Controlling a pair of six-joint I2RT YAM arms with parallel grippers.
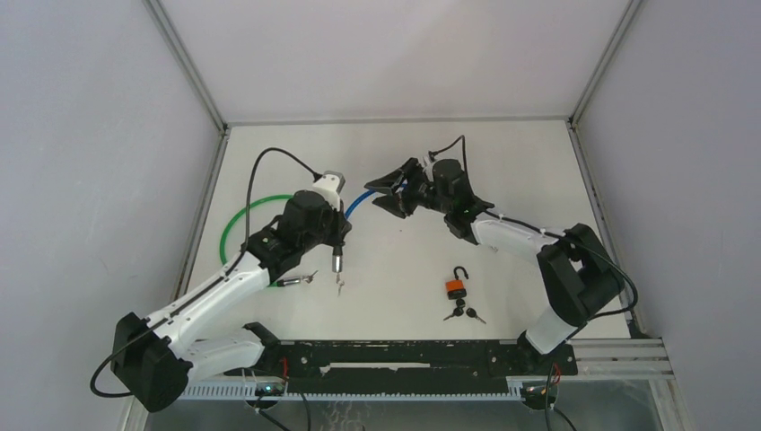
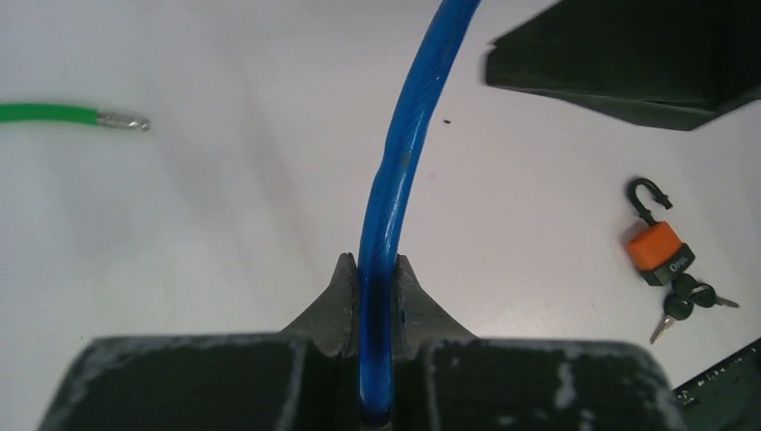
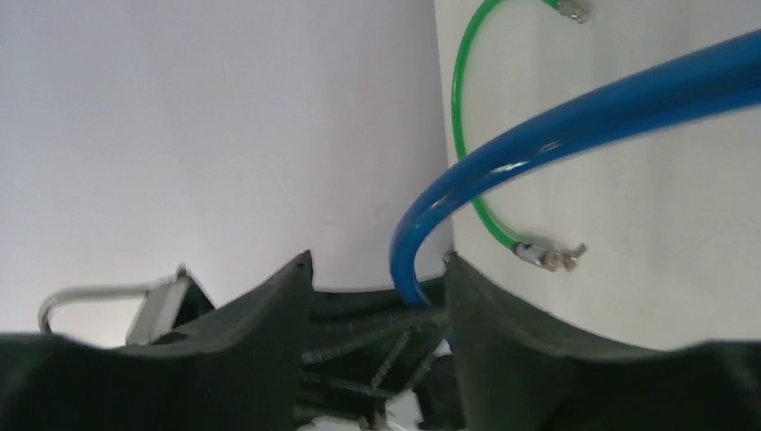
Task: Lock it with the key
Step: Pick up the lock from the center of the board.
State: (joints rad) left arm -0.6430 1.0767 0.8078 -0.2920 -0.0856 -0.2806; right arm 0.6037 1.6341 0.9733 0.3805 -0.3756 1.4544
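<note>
An orange padlock [image 1: 456, 288] lies on the white table right of centre with its shackle open, and the dark-headed keys [image 1: 463, 313] lie at its lower end. The left wrist view shows the padlock [image 2: 660, 251] and keys [image 2: 684, 301] at the far right. My left gripper [image 1: 343, 214] is shut on a blue cable [image 2: 395, 162], well left of the lock. My right gripper [image 1: 381, 191] stands open around the same blue cable [image 3: 538, 126] without pinching it. In the right wrist view, its gripper [image 3: 377, 269] shows the wide gap.
A green cable [image 1: 240, 220] curves along the left side of the table, and its metal end [image 2: 124, 120] lies on the surface. The blue cable's metal end hangs from my left gripper. White walls enclose the table.
</note>
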